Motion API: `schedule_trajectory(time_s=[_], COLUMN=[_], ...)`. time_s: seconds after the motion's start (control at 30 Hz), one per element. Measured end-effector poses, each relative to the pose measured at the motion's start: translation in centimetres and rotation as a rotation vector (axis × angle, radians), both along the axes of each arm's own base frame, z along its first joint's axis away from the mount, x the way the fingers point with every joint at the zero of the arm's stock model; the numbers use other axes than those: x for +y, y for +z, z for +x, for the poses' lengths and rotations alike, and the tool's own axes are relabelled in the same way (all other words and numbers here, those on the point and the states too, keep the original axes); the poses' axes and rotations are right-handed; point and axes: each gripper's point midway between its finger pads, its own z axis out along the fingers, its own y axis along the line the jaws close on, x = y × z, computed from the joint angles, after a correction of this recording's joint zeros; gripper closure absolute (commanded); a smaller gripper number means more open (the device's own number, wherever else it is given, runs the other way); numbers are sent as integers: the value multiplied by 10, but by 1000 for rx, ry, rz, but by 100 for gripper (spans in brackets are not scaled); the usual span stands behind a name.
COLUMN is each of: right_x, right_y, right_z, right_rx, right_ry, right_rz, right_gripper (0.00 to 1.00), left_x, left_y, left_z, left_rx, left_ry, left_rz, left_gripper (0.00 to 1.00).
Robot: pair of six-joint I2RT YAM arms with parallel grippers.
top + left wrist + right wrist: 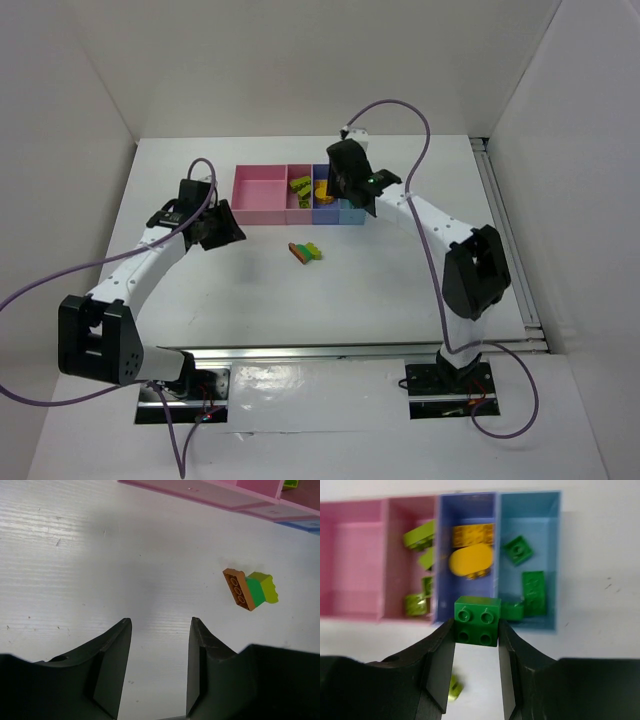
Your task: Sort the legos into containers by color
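- Only the right wrist view shows the right gripper (476,632) clamped on a green brick (477,611), which appears over the containers' near edge, where the blue-purple bin (467,502) meets the light blue bin (552,555).
- Only the left wrist view shows the left gripper (160,630) with its jaws apart and nothing between them, above the table (75,555) and near a touching cluster of bricks (248,589) in red-brown, green and yellow-green.
- The narrow pink bin (395,555) holds yellow-green bricks (417,535), the blue-purple bin holds orange-yellow bricks (470,562), and the light blue bin holds green bricks (517,549).
- The table is white, with white walls (300,60) around it.
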Motion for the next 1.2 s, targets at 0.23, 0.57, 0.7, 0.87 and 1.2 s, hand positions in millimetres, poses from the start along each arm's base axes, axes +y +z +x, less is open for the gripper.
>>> schedule_trajectory(time_s=[0.23, 0.57, 0.7, 0.87, 1.2], right_x=[-44, -42, -50, -37, 25], right_y=[-73, -66, -69, -67, -92], right_z=[49, 68, 42, -39, -105], right_rx=[116, 101, 118, 149, 257], right_ry=[-93, -91, -63, 138, 508], right_rz=[-96, -95, -107, -117, -70], right_gripper=[75, 32, 57, 78, 22], left_x=[-2, -4, -4, -2, -5], left_y=[0, 0, -1, -3, -13], left_z=[0, -1, -2, -3, -4], left_rx=[2, 4, 9, 19, 57], left_ry=[-6, -15, -17, -13, -19], left_rz=[-7, -16, -15, -7, -17], left_gripper=[46, 37, 38, 40, 41])
